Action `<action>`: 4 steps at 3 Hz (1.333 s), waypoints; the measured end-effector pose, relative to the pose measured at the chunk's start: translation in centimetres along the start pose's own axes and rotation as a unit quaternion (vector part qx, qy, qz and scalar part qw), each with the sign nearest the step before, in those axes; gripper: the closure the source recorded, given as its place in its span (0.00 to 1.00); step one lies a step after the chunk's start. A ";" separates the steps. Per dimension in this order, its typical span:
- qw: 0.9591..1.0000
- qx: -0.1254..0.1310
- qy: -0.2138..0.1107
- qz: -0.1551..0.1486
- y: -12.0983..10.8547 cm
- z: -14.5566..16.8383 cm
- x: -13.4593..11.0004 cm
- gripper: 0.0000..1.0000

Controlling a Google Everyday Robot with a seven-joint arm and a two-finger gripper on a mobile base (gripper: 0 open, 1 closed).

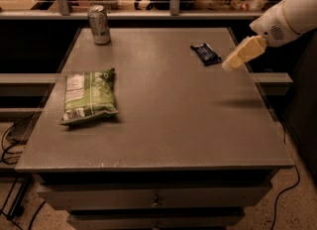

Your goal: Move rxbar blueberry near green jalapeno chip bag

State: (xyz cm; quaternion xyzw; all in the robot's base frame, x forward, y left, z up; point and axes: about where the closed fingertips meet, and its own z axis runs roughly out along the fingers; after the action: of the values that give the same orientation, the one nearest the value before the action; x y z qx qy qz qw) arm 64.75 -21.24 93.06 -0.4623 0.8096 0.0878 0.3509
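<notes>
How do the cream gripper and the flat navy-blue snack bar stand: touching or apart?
Apart. Camera view: the gripper hovers right of the snack bar, tabletop showing between.

Soda can upright, back-L corner; grey table (drawers below)

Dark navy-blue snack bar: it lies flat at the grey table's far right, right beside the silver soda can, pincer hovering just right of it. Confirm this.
Wrong on the can. The camera view shows the silver soda can at the grey table's far left, well apart from the dark navy-blue snack bar. The bar lies flat at the far right, pincer hovering just right of it.
</notes>
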 end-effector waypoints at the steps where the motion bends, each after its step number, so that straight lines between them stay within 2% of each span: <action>1: 0.998 0.003 -0.042 0.044 -1.3 2.5 -0.7 0.00; 2: 0.993 0.005 -0.078 0.085 -2.5 5.6 -1.1 0.00; 3: 0.988 0.011 -0.102 0.114 -3.6 8.4 -1.2 0.00; 4: 0.988 0.016 -0.096 0.121 -4.0 11.1 -1.5 0.00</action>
State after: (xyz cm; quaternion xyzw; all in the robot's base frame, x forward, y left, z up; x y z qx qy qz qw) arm 73.90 -17.27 86.57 -0.3445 0.8233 0.1603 0.4216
